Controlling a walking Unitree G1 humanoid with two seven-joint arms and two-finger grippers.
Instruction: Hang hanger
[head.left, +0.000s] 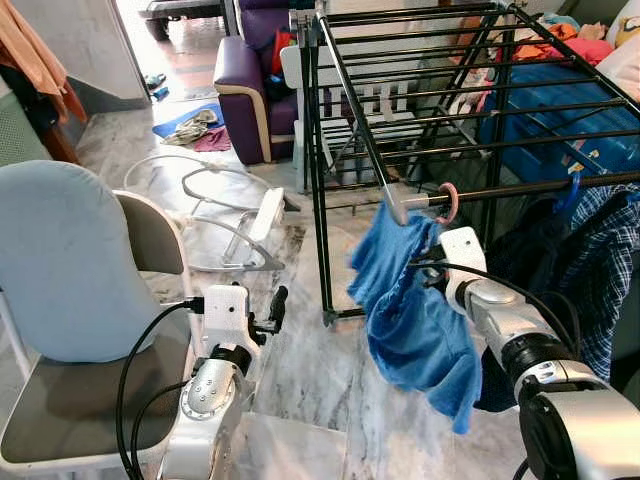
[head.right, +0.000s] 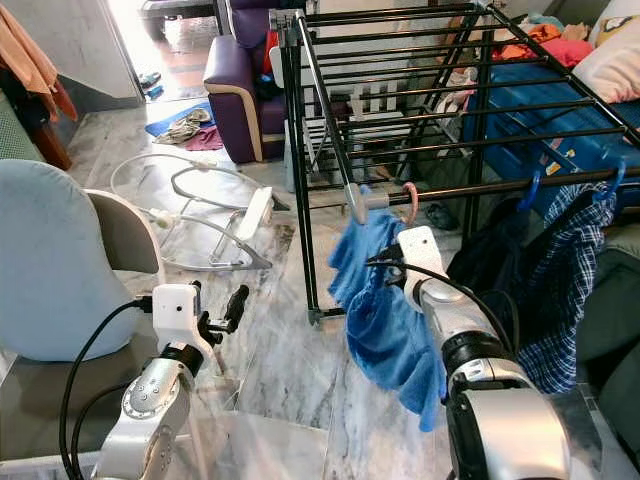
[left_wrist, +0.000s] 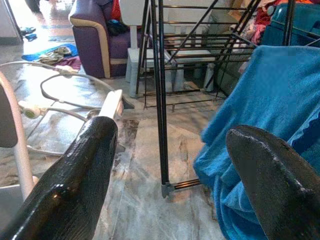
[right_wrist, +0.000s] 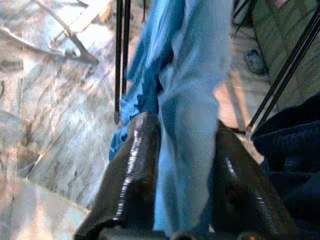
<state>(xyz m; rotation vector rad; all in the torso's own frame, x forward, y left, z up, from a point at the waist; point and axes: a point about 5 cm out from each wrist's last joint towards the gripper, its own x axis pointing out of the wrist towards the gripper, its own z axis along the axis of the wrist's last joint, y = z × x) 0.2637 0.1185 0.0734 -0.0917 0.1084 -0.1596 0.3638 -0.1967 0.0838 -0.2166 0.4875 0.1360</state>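
Blue cloth hangs from a pink hanger, whose hook sits on the front rail of the black rack. My right gripper is open around this cloth, just under the hanger. My left gripper is open with nothing between its fingers, low near the grey chair, well apart from the rack.

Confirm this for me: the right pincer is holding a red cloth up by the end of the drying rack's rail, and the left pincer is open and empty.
Not quite: the cloth is blue, not red, as both eye views show. Nor is the right pincer holding it: it is open around the cloth beside the drying rack rail end, and the left pincer is open and empty.
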